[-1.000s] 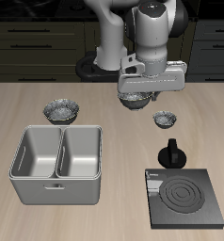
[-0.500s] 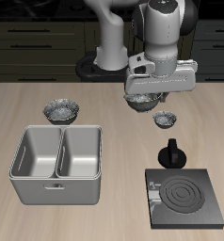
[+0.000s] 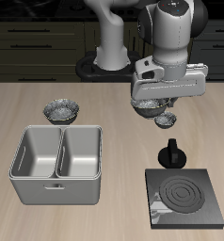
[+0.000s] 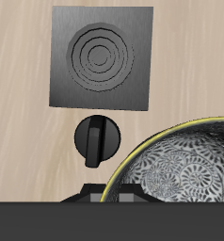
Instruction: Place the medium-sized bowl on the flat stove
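Observation:
My gripper (image 3: 150,100) is shut on the rim of the medium-sized bowl (image 3: 149,106), a grey-and-white speckled bowl, and holds it above the table. The bowl is close in the wrist view (image 4: 184,165), where its rim looks yellowish. The flat stove (image 3: 185,197), a black square plate with dark rings, lies at the table's front edge, nearer the front than the gripper. Its black knob (image 3: 171,154) stands at its back edge. The wrist view shows the stove (image 4: 103,58) and the knob (image 4: 97,139) below the gripper.
The smallest speckled bowl (image 3: 166,119) sits on the table just beside and below the held bowl. The larger speckled bowl (image 3: 61,111) sits farther off, behind the grey double-compartment metal bin (image 3: 57,162).
The gripper has carried the bowl sideways and a little toward the table's front, from behind the smallest bowl to right beside it, nearer the stove.

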Available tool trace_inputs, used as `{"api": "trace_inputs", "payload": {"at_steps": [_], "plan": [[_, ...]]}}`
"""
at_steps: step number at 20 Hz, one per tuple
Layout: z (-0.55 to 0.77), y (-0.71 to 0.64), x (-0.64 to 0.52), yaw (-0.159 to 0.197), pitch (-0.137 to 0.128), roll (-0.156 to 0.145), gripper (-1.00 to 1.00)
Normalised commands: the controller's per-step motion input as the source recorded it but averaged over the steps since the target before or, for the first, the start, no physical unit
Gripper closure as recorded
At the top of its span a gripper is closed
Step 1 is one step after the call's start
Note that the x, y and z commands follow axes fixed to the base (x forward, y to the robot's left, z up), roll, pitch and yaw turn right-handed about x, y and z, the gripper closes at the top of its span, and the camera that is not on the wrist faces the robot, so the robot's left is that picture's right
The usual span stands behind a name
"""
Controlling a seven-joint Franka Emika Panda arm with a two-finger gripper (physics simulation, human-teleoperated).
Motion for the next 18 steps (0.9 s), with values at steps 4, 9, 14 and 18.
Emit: {"api": "trace_inputs", "payload": {"at_steps": [4, 9, 14, 18], "plan": [[0.05, 0.1, 0.35, 0.037, 0.01, -0.018, 1.0], [0.15, 0.02, 0.35, 0.005, -0.02, -0.041, 1.0], [0.09, 0.06, 0.37, 0.004, 0.01, -0.017, 1.0], [0.07, 0.1, 0.26, 0.001, 0.022, -0.006, 1.0]]}}
